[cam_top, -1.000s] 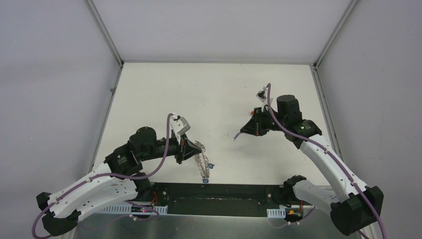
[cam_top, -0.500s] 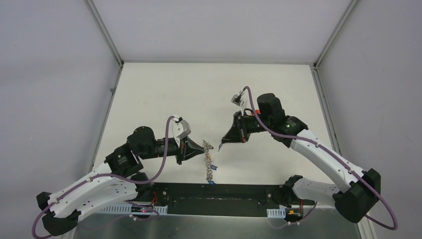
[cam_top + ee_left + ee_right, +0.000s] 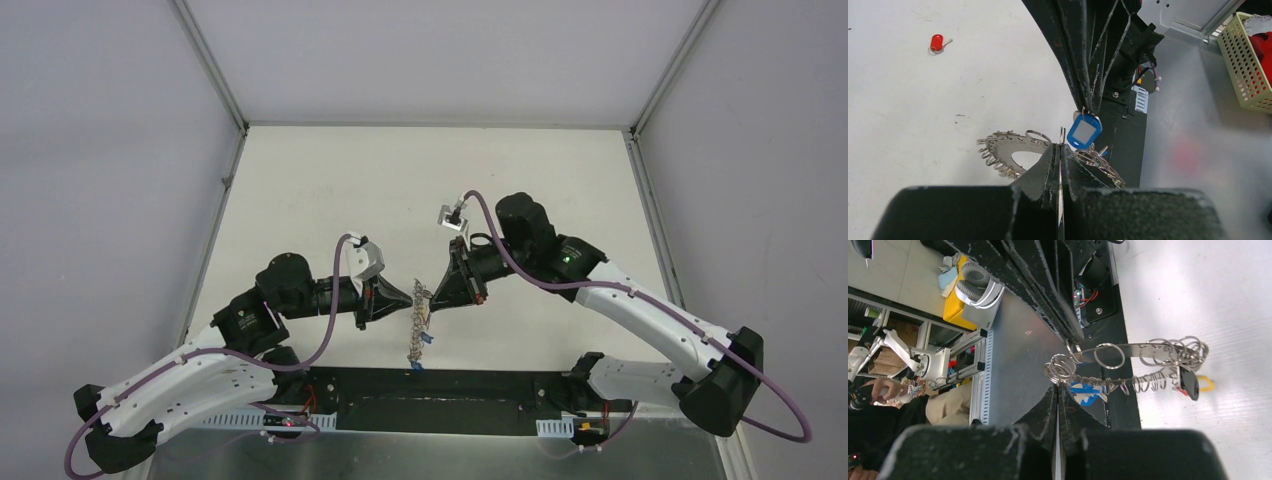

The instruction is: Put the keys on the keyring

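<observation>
The keyring (image 3: 413,335), a flat grey metal ring rimmed with wire loops, hangs edge-on above the table's near edge. My left gripper (image 3: 413,295) is shut on its upper rim; in the left wrist view the gripper (image 3: 1060,146) pinches a loop beside the ring's plate (image 3: 1008,149). My right gripper (image 3: 433,300) is shut on the blue-tagged key (image 3: 1084,131), holding it right against the loops at the left gripper's tip. The same blue tag (image 3: 1087,391) shows beside my right gripper (image 3: 1058,386). A red-tagged key (image 3: 937,42) lies alone on the white table.
A black strip (image 3: 440,385) runs along the table's near edge under the ring. The ring (image 3: 1148,347) carries a dark tag (image 3: 1189,382) at its far end. Off the table stands a pale green basket (image 3: 1248,60). Grey walls close in the table on three sides.
My right arm has swung left and up, bringing the blue key up to the ring. My left gripper has stayed nearly in place with the ring, which now hangs more upright.
</observation>
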Motion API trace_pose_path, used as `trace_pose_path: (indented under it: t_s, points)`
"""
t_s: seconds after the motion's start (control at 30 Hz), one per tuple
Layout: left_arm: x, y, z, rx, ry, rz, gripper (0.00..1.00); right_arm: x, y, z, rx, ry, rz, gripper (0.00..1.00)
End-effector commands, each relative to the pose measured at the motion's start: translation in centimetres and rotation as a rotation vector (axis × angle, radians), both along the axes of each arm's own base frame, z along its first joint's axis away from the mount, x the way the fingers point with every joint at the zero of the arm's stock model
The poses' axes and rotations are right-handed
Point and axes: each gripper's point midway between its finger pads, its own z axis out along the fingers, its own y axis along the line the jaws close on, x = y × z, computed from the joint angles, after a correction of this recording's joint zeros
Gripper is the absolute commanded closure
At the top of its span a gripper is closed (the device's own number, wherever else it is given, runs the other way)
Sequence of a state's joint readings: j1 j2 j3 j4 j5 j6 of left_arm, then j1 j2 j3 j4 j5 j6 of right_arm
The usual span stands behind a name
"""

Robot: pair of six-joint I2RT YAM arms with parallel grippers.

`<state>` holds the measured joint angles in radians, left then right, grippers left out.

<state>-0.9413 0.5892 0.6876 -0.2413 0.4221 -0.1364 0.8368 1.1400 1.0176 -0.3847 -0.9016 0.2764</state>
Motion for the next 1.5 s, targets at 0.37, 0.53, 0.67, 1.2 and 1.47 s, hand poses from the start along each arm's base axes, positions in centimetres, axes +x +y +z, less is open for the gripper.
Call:
trace_pose_path:
  t_s: [0.37, 0.53, 0.67, 1.2, 1.47]
  points:
    - [0.2, -0.5, 3.1, -0.086, -0.053, -0.007, 1.00, 0.1, 1.7, 3.0, 0.071, -0.131, 0.016, 1.00]
    - [0.2, -0.5, 3.1, -0.085, -0.048, -0.008, 1.00, 0.6, 1.8, 2.5, 0.029, -0.156, -0.018, 1.00]
    - [0.2, -0.6, 3.0, -0.085, -0.040, -0.010, 1.00, 1.1, 1.6, 1.8, -0.014, -0.169, -0.055, 1.00]
    - [0.1, -0.6, 3.1, -0.088, -0.037, -0.012, 1.00, 2.2, 1.5, 0.7, -0.082, -0.182, -0.124, 1.00]
    - [0.1, -0.5, 3.3, -0.092, -0.045, -0.011, 1.00, 1.6, 1.5, 1.8, -0.040, -0.186, -0.096, 1.00]
